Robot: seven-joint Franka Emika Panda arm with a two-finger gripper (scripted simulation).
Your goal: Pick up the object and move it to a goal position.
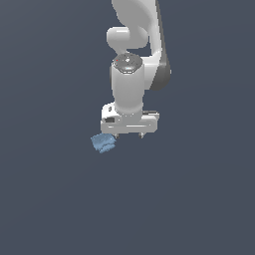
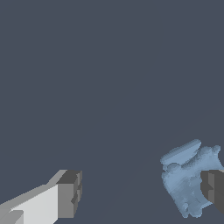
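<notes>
The object (image 1: 103,143) is a small light-blue lumpy block lying on the dark floor, just below and to the exterior view's left of my white gripper (image 1: 129,135). In the wrist view the object (image 2: 186,177) sits beside one dark fingertip (image 2: 213,188), which overlaps its edge; the other fingertip (image 2: 70,192) is far from it. My gripper (image 2: 142,190) is open, with bare floor between the fingers. The block lies off to one side, not centred between the fingers.
The white arm (image 1: 132,74) rises above the gripper toward the exterior view's top. A plain dark grey floor (image 1: 199,199) surrounds everything.
</notes>
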